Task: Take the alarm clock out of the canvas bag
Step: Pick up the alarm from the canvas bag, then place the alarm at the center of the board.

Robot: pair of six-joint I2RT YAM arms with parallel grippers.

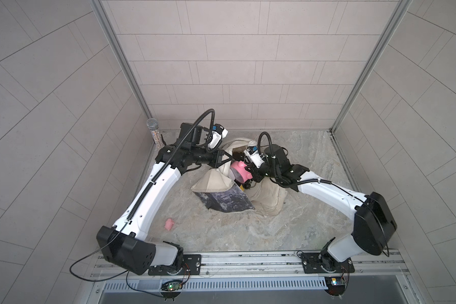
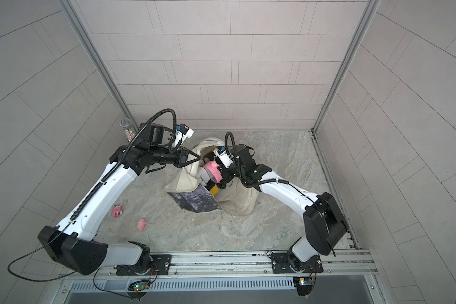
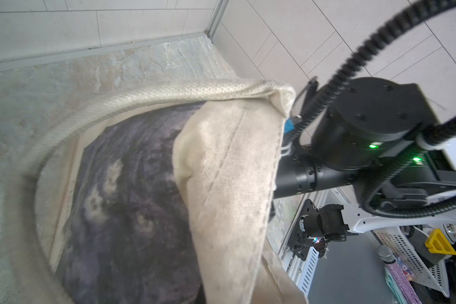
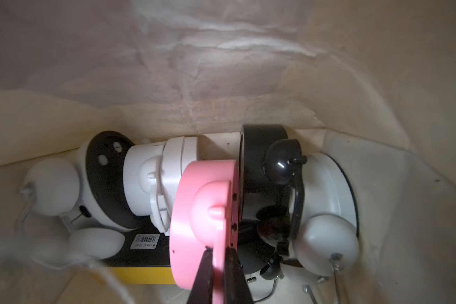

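Pink alarm clock (image 4: 203,210) pinched by the right gripper (image 4: 218,250); only its wrist view shows a white clock (image 4: 148,179) and a black clock (image 4: 263,158) beyond it. Left gripper (image 1: 229,158), reaching sideways, clamps the canvas bag (image 1: 213,181).

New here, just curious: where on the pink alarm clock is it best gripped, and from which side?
Likely the narrow rim bump of the pink alarm clock, reached through the mouth of the canvas bag: it fits inside the right gripper; the round body looks too wide.

Robot lab: panelled booth (image 1: 221,65), mounting rail (image 1: 248,261)
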